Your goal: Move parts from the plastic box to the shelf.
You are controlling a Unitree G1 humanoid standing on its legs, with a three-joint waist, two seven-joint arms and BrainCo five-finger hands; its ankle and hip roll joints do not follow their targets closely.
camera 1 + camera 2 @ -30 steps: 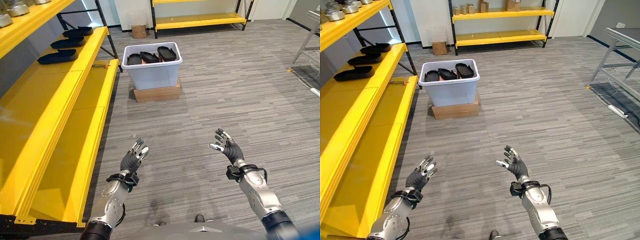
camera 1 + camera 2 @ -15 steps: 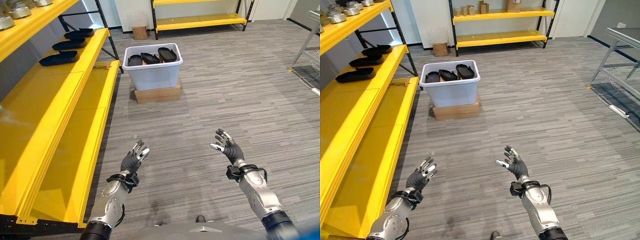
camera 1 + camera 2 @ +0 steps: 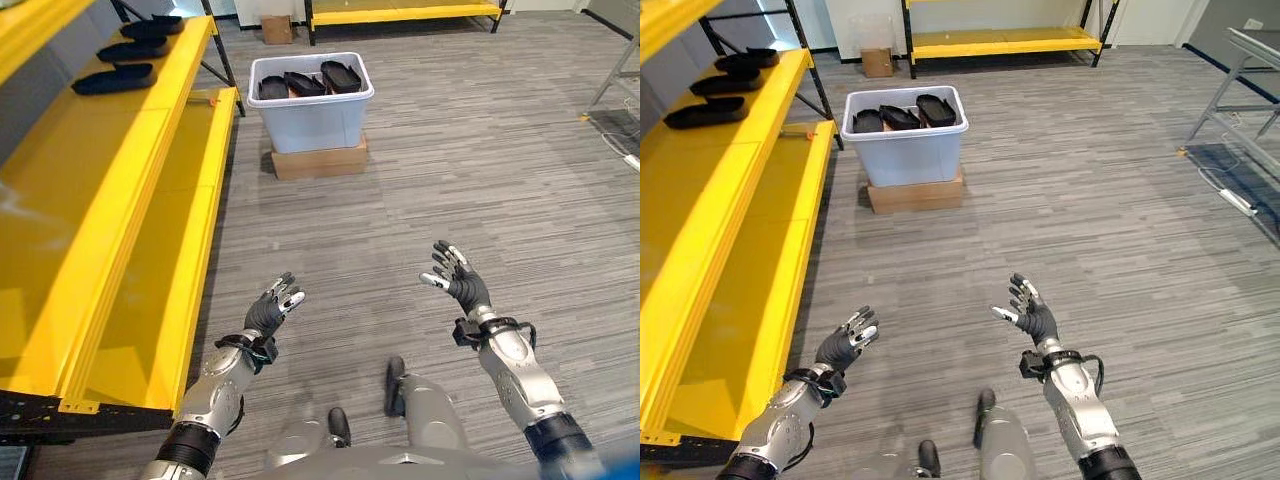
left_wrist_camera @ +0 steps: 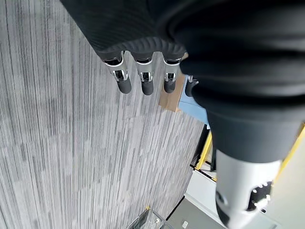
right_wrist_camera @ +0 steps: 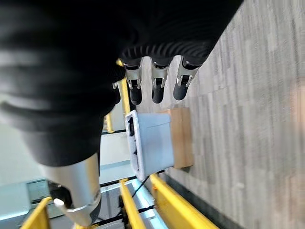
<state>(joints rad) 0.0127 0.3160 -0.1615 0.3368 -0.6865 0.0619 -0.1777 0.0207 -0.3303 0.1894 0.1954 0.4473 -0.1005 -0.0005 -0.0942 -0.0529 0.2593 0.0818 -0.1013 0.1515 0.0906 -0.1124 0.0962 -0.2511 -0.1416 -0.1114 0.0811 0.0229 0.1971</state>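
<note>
Camera tips downward while both arms keep their pose: left hand (image 3: 272,311) and right hand (image 3: 458,282) hover apart over the carpet, fingers loosely spread, holding nothing. Far ahead, black parts (image 3: 310,82) wait in the plastic box (image 3: 312,123) on a cardboard box (image 3: 320,160), beside the yellow shelf (image 3: 120,190) on the left where three parts (image 3: 112,78) already lie, so I judge the empty hands are readied for another pick.

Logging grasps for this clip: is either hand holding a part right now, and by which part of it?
Nothing is held. The left hand and right hand hang open over the floor, fingers relaxed; the black parts lie in the plastic box ahead.
</note>
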